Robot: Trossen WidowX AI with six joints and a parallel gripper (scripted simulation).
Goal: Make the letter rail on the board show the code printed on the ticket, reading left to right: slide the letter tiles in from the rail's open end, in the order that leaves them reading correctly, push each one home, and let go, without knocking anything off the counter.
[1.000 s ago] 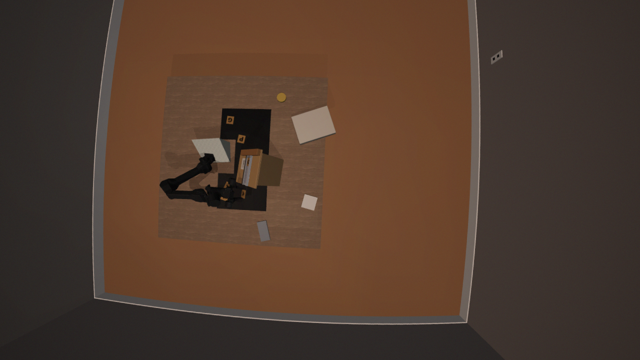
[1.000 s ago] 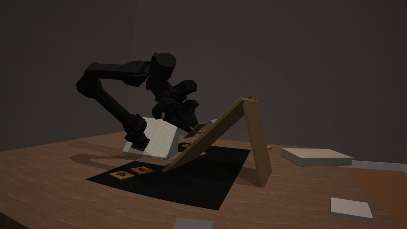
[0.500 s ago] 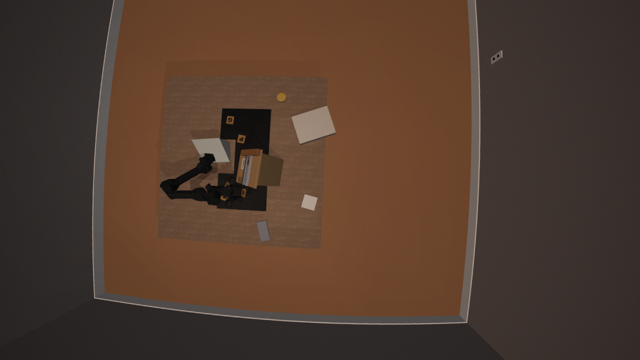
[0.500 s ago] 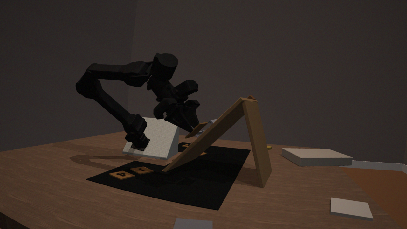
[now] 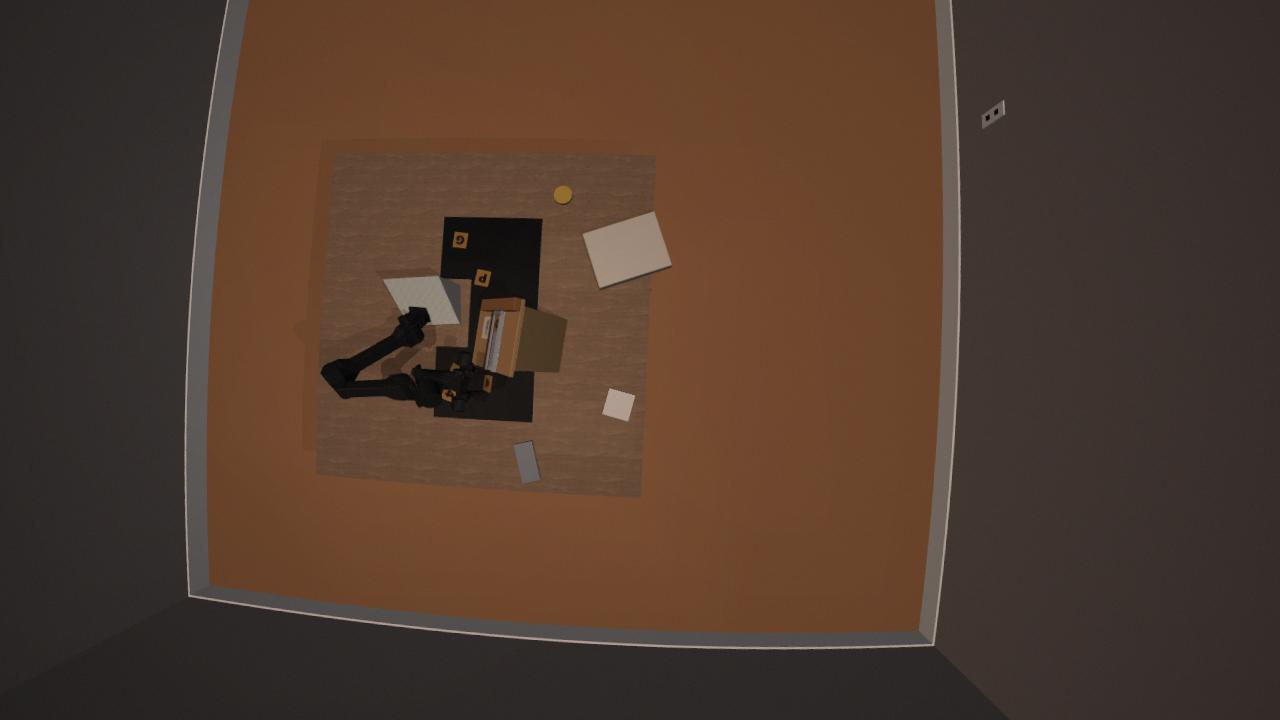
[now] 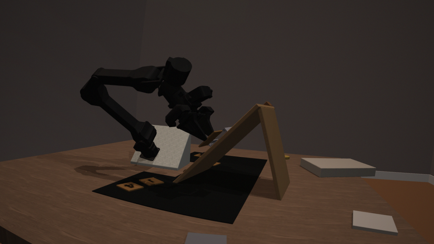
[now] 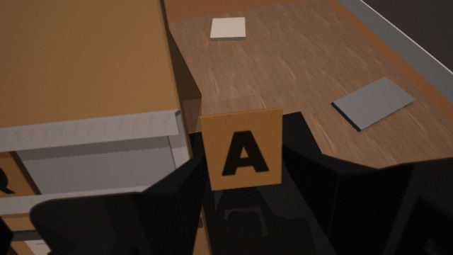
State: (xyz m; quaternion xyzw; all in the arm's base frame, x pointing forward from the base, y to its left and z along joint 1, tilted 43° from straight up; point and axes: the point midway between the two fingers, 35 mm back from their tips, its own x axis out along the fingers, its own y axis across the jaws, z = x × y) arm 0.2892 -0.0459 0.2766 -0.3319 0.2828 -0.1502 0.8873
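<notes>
My gripper is shut on the orange A tile, which is tilted and raised, just right of the rail's right end in the wrist view. The A reads upright. The grey rail crosses the sloping wooden board. Another tile sits in the rail, its letter cut off by the left edge. The ticket is unreadable. Loose tiles G and P lie beyond the board; two more tiles lie nearer.
A black mat lies under the board. A pale wedge block stands by the arm's base. A large white box, small white slab, grey slab and yellow disc lie around.
</notes>
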